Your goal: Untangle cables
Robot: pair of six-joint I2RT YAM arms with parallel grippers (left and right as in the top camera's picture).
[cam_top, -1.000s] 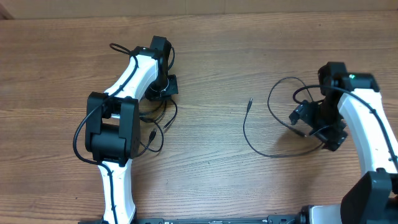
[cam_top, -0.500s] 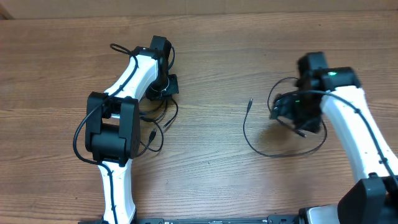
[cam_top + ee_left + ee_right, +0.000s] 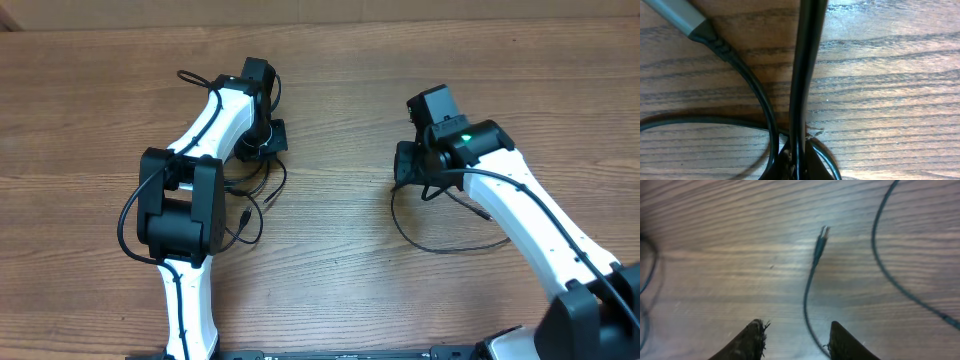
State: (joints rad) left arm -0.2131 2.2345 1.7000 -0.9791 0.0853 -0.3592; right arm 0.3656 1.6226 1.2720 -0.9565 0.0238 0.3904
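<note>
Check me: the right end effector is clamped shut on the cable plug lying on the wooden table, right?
No. The right end effector is open; the cable plug lies free on the wooden table ahead of its fingers, per the right wrist view.

A robotics lab bench, it seems: left arm [image 3: 213, 128] and right arm [image 3: 522, 205], white and black, reaching from 6 o'clock over a wood-grain table [image 3: 330, 295]
</note>
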